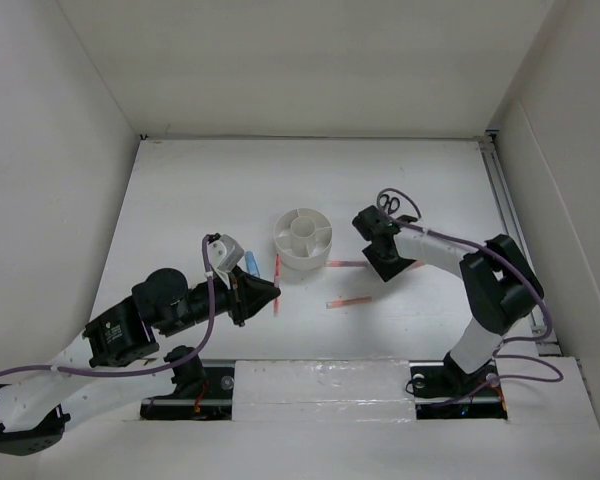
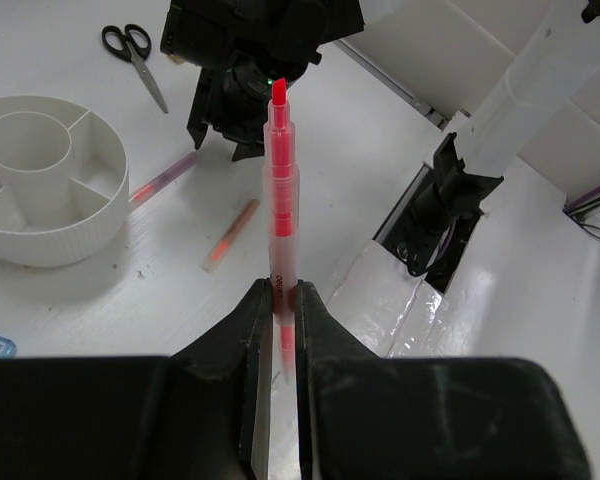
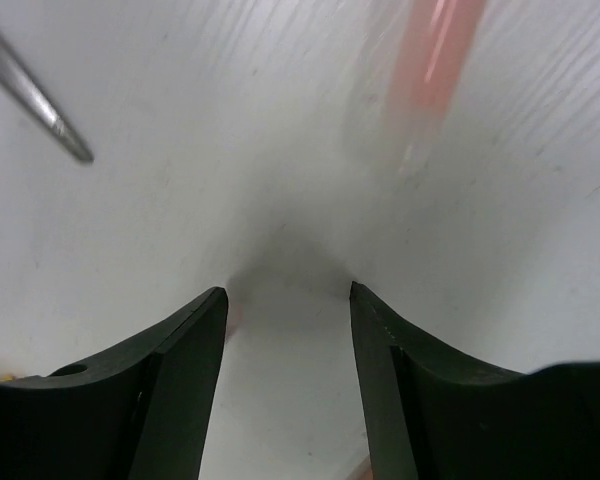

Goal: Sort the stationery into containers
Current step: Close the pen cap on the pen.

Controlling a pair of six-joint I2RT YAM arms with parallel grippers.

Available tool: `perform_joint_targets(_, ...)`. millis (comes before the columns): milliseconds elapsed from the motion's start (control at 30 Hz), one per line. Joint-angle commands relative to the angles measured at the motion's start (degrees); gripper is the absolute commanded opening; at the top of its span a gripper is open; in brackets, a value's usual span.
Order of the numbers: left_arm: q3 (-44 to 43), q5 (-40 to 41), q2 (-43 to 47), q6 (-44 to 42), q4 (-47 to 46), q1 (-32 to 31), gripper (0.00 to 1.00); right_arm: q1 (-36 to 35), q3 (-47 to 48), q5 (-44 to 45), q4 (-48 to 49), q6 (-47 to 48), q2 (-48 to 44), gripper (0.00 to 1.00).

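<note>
Beside the organizer (image 1: 303,240), your left end effector (image 2: 280,300) is closed tight on a pink pen (image 2: 280,190). The pen juts out past the fingers, its tip pointing up. Your right end effector (image 3: 285,295) hangs just over the tabletop (image 1: 180,180), spread wide and holding nothing. Its black body sits beyond the held pen's tip.

A 2nd pen (image 2: 165,178) lies just beside the organizer's wall, and a 3rd pen (image 2: 230,235) is a little apart from it. The scissors (image 2: 135,55) lie beyond the right end effector. A blue marker (image 1: 251,262) lies near the organizer on the left arm's side.

From the right wrist you get only 1 scissor blade tip and a pink blur (image 3: 435,70); you cannot tell which pen it is. White walls (image 1: 300,60) close in the white tabletop on 3 sides.
</note>
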State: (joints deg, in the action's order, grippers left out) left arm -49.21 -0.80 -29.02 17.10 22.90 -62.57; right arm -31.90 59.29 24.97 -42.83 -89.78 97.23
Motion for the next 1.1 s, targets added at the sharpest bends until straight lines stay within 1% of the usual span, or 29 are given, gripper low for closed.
perform_joint_targets(0,-0.01,0.36,0.54,0.39,-2.24,-0.19,0.0,-3.95,1.8,1.22,2.75,3.64,0.77,0.58)
perform_joint_targets(33,-0.01,0.36,0.02,0.39,-2.24,-0.19,0.0,-5.61,1.8,2.09,3.27,3.64,0.16,0.6)
perform_joint_targets(233,-0.01,0.36,-1.74,0.39,-2.24,-0.19,0.0,-8.17,-0.05,4.2,3.28,2.33,-2.92,0.6)
perform_joint_targets(400,-0.01,0.36,-1.75,0.39,-2.24,-0.19,0.0,-9.93,-2.85,7.27,0.3,-1.0,-5.82,0.6)
perform_joint_targets(500,-0.01,0.36,-1.75,0.39,-2.24,-0.19,0.0,-10.99,-4.09,9.91,-0.85,-2.42,-9.51,0.6)
perform_joint_targets(567,-0.01,0.36,-1.75,0.39,-2.24,-0.19,0.0,-10.99,-4.97,9.92,0.72,0.9,-11.79,0.6)
perform_joint_targets(667,-0.01,-0.16,-1.75,0.39,-2.24,-0.19,0.0,-11.61,-6.11,9.13,2.4,3.9,-12.68,0.6)
perform_joint_targets(800,-0.01,-0.17,-2.89,0.39,-2.24,-0.19,0.0,-14.06,-6.64,10.27,4.59,9.16,-14.26,0.6)
perform_joint_targets(933,-0.01,-0.17,-2.89,-0.14,-2.24,-0.19,0.0,-14.07,-6.64,9.66,5.83,11.12,-14.26,0.6)
perform_joint_targets(1067,-0.01,-0.17,-2.89,-0.14,-2.24,-0.19,0.0,-16.17,-8.74,8.87,7.84,11.12,-14.79,0.59)
